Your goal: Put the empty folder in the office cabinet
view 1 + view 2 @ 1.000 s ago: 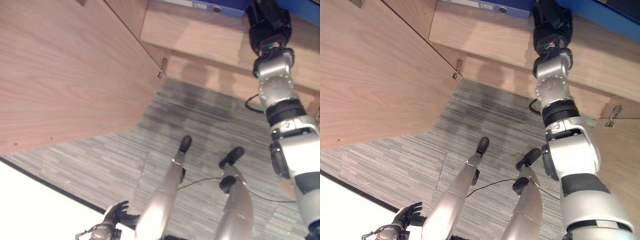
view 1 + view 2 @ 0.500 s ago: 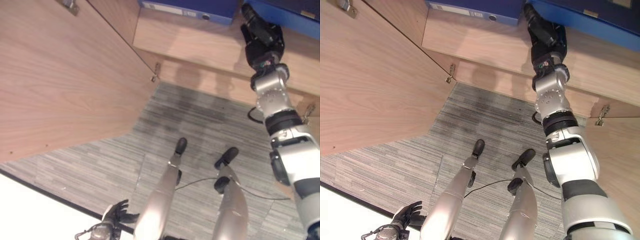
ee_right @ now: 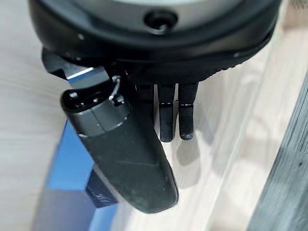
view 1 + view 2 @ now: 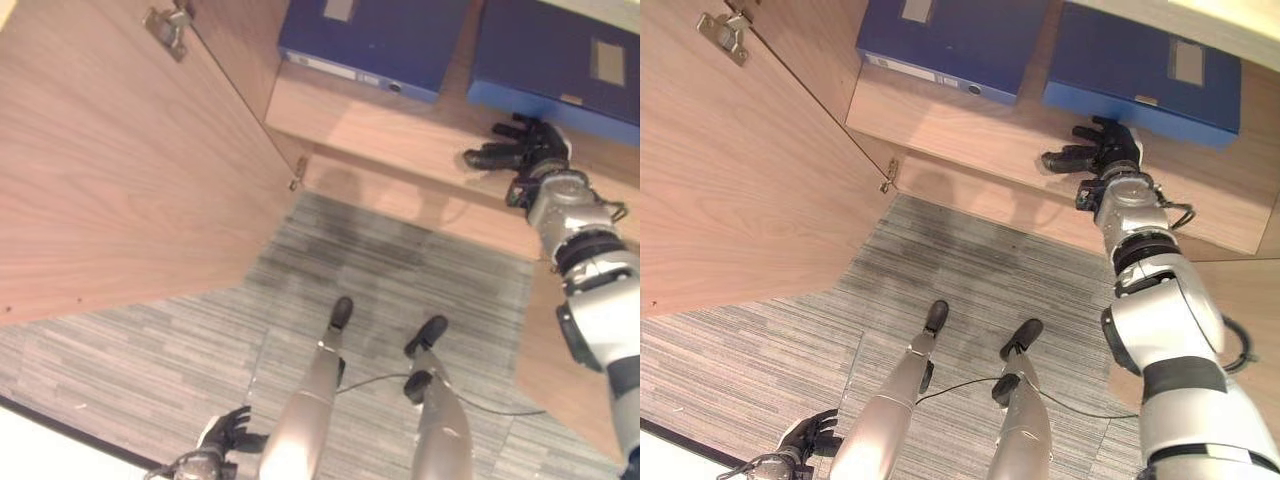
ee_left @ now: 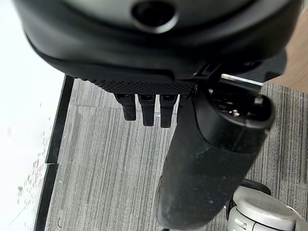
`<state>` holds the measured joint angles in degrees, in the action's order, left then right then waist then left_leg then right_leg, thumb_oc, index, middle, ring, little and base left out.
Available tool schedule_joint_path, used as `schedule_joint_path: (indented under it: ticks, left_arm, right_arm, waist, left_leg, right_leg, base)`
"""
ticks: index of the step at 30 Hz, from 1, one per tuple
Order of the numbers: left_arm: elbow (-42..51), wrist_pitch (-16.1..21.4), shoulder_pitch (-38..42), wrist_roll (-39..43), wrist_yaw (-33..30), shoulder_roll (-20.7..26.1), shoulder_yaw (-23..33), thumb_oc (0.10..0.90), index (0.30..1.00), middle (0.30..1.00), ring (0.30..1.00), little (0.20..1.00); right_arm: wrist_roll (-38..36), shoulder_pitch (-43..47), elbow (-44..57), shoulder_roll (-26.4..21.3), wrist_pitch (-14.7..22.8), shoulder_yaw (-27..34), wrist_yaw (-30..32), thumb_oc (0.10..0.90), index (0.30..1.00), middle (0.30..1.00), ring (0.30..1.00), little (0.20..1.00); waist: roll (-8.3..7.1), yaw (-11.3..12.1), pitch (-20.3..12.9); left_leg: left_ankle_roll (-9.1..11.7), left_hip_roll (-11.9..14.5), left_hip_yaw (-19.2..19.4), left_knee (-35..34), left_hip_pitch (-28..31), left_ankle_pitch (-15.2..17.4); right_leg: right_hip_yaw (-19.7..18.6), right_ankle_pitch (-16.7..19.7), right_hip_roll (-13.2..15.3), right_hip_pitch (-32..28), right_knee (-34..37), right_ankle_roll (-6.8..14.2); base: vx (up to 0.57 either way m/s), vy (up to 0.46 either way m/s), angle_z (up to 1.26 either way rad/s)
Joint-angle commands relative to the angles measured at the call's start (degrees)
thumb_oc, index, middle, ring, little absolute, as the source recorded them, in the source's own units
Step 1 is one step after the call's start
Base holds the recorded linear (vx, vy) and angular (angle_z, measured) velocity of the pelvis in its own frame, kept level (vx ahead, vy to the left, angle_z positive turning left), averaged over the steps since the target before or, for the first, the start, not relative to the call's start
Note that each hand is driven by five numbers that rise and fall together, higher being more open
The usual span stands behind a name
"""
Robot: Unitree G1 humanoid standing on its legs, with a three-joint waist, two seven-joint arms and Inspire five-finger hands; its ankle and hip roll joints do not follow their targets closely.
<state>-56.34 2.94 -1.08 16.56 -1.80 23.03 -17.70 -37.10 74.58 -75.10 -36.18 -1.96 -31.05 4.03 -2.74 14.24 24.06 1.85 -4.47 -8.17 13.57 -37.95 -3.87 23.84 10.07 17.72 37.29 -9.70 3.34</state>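
The right hand hangs over the bare wood of the cabinet shelf, fingers loosely extended and holding nothing; its own wrist view shows the thumb and fingers slack above pale wood, with a blue folder edge off to one side. A second ago this hand was stretched deep into the cabinet, up against the right-hand blue folder; half a second ago it was already drawing back, and now it sits just in front of that folder's near edge, apart from it. The head camera has also tipped during that time, so the wider look at the shelf is a change of view, not a move of the folders.

That right-hand folder lies flat on the shelf inside the office cabinet. A second blue folder lies to its left on the same shelf, a strip of bare wood between them. The open cabinet door stands at the left with its hinge plate showing, above the grey striped carpet.

The left hand hangs low by the floor, fingers relaxed and empty, its wrist view looking straight down at carpet.

My reading is that the folder has been released on the shelf and the placement is essentially done. What remains is probably only to clear the right arm from the cabinet without brushing the folder's front edge.
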Motion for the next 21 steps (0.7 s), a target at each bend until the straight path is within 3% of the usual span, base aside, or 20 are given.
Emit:
schedule_joint_path:
  ticks: [1, 6, 11, 13, 17, 21]
  left_arm:
    - [-4.3, -0.4, -7.9, -1.4, 0.0, 4.9, 0.0, 0.8, 0.9, 0.9, 0.9, 0.9]
    - [-4.1, 0.0, -8.3, -1.2, 0.4, 4.7, 0.0, 0.8, 0.9, 0.9, 0.9, 0.9]
    - [-3.7, 0.7, -8.5, -0.8, 0.0, 3.8, 0.2, 0.8, 0.9, 0.9, 0.9, 0.9]
    - [-0.5, 0.7, -8.9, -1.8, 0.6, 4.7, 0.1, 0.8, 0.9, 0.9, 0.9, 0.9]
    - [2.7, 0.1, -10.3, -3.1, 3.8, 6.6, 1.1, 0.8, 0.9, 0.9, 0.9, 0.9]
    - [1.6, -0.4, -9.2, -2.7, 4.8, 5.8, 1.1, 0.8, 0.9, 0.9, 0.9, 0.9]
  right_arm:
    - [3.9, 1.7, -1.9, -5.7, -0.3, -3.8, 0.1, 0.8, 0.9, 0.9, 0.9, 0.9]
    - [4.2, 3.6, 1.3, -3.8, 0.5, -7.4, -1.6, 0.8, 0.9, 0.9, 0.9, 0.9]
    - [18.7, 5.5, 1.3, -3.4, 0.0, -15.8, -2.0, 0.8, 0.9, 0.9, 0.9, 0.9]
    - [28.7, 5.0, 6.8, -5.0, -1.2, -23.8, -5.6, 0.8, 0.9, 0.9, 0.9, 0.9]
    - [38.5, 0.4, 16.1, -8.7, -2.0, -34.3, -15.5, 0.8, 0.9, 0.9, 0.9, 0.9]
    - [44.4, -2.8, 19.7, -8.6, -1.9, -36.5, -17.6, 0.8, 0.9, 0.9, 0.9, 0.9]
  waist:
    - [1.24, 0.4, 1.4]
    - [0.7, 0.4, 1.2]
    - [0.34, 0.4, 1.4]
    - [0.03, 0.4, 1.2]
    - [-0.3, 0.7, 0.6]
    - [-0.77, 0.4, 0.5]
  left_leg:
    - [3.2, 6.6, -3.4, -3.9, 4.5, 6.7]
    - [3.4, 6.9, -3.0, -5.1, 5.0, 6.0]
    - [3.6, 7.1, -2.7, -5.4, 5.2, 5.5]
    - [3.8, 7.3, -2.9, -6.0, 5.6, 5.2]
    - [4.0, 7.7, -3.0, -8.3, 7.2, 4.2]
    - [4.0, 7.8, -2.5, -9.3, 7.9, 3.9]
  right_leg:
    - [0.6, -3.8, 2.6, -1.6, -4.9, 7.1]
    - [0.6, -3.3, 1.7, -2.1, -3.2, 7.0]
    - [0.6, -2.8, 1.4, -2.5, -2.1, 6.9]
    - [1.2, -2.8, 1.2, -3.4, -1.1, 7.0]
    - [2.0, -2.1, 0.4, -5.8, 1.6, 7.4]
    - [1.9, -1.8, 0.0, -6.9, 3.0, 7.5]
  base:
    - [0.0, 0.0, 0.0]
    - [-0.01, 0.001, -0.05]
    - [-0.01, 0.009, -0.04]
    - [0.0, -0.006, -0.02]
    - [0.0, 0.003, -0.01]
    - [0.0, 0.015, -0.11]
